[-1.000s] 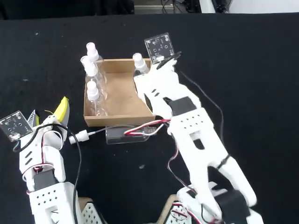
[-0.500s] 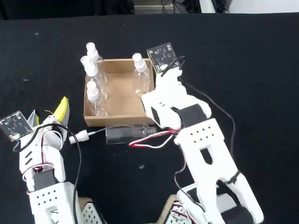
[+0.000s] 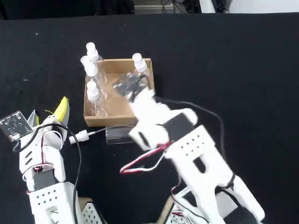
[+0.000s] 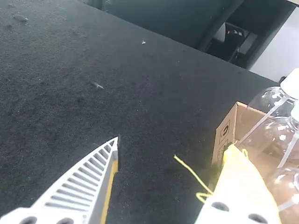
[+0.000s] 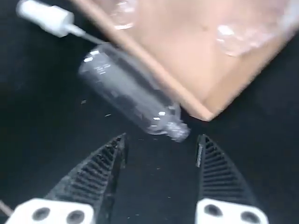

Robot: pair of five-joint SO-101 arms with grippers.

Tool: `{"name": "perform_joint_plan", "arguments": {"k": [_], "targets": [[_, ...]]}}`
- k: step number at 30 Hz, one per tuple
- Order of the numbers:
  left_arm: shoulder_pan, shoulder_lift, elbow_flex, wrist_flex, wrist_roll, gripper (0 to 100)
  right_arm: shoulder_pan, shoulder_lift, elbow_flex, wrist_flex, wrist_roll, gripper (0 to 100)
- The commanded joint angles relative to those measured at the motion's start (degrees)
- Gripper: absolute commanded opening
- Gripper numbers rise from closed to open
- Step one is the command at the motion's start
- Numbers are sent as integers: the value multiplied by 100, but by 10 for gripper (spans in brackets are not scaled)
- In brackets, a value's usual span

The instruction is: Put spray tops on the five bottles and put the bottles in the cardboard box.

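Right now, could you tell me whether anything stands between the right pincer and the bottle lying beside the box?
Nothing visible does: the open right pincer faces the neck of the lying bottle across bare tabletop; the cardboard box sits beyond it.

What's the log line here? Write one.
right gripper open over fifth bottle lying uncapped | spray top loose beside it | left gripper open beside box | four capped bottles in cardboard box

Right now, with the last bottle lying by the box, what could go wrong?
The open right tool hangs by the neck of the lying bottle, which lies beside the cardboard box; closing could clip the wall or roll the bottle. Its spray top lies loose at the bottle's other end, so boxing now would leave it uncapped.
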Motion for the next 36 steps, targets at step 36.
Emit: {"name": "perform_joint_plan", "arguments": {"k": [36], "targets": [[-1569, -97, 31, -26, 624, 238, -1292, 1103, 848, -1653, 2418, 249]]}}
